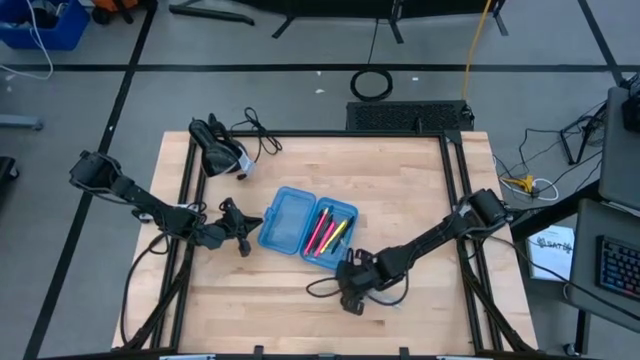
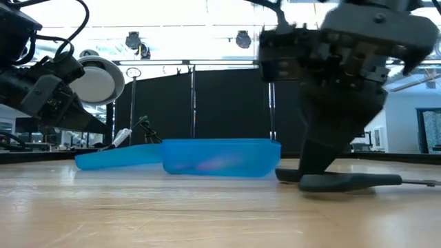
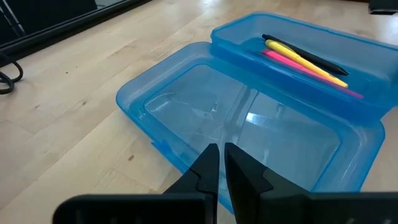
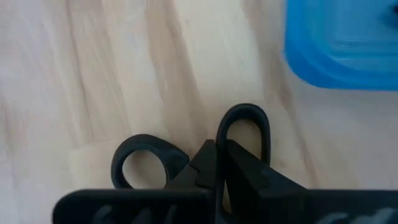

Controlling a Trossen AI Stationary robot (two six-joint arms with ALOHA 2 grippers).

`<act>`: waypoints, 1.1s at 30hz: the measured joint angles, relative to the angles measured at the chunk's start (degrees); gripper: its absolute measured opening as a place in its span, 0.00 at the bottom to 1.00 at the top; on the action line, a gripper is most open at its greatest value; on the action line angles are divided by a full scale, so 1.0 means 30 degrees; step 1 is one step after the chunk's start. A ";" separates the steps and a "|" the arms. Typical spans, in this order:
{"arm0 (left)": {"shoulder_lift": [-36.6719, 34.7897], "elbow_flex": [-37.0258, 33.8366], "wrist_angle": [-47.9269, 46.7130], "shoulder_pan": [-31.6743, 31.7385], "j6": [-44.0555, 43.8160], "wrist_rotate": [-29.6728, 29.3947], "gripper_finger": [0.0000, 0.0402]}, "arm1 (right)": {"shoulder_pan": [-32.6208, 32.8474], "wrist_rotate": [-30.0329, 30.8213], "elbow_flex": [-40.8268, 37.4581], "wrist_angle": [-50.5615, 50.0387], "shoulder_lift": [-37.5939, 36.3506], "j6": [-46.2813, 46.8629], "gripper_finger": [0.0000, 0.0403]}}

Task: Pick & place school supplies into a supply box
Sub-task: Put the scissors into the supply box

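The translucent blue hinged plastic supply box [image 1: 306, 225] lies open mid-table; pink, yellow and black pens [image 1: 330, 231] already fill its three-o'clock half. At its five o'clock, the right gripper [image 4: 222, 163] pinches the black-handled scissors [image 4: 186, 155], the last item still unboxed. The left gripper [image 3: 219, 163], closed and empty, waits at nine o'clock.

**Case open mid-table, scissors at the right gripper**

The supply box [image 1: 305, 225] lies open on the table [image 1: 420, 190], between the two grippers. The left gripper [image 3: 219, 167] hangs just over the rim of the box's near, bare half; beyond that half, in the far half, the pens [image 3: 305, 62] lie side by side. The right gripper [image 4: 221, 163] sits low at the table, pinched on one handle loop of the scissors [image 4: 186, 155], with the box just ahead of it, apart from the scissors.
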 joint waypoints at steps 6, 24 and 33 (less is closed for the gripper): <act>0.0000 0.0000 -0.0017 0.0000 -0.0010 -0.0036 0.08 | 0.0335 0.1564 -0.0138 0.0058 -0.1652 -0.0089 0.01; 0.0000 0.0006 0.0042 0.0003 -0.0286 -0.0051 0.08 | -0.0982 0.2063 0.2717 0.0699 -0.3205 -0.1435 0.01; 0.0000 0.0007 -0.0090 0.0000 0.0887 0.0291 0.08 | -0.3277 -0.0547 0.3040 0.3219 -0.3466 -0.1525 0.01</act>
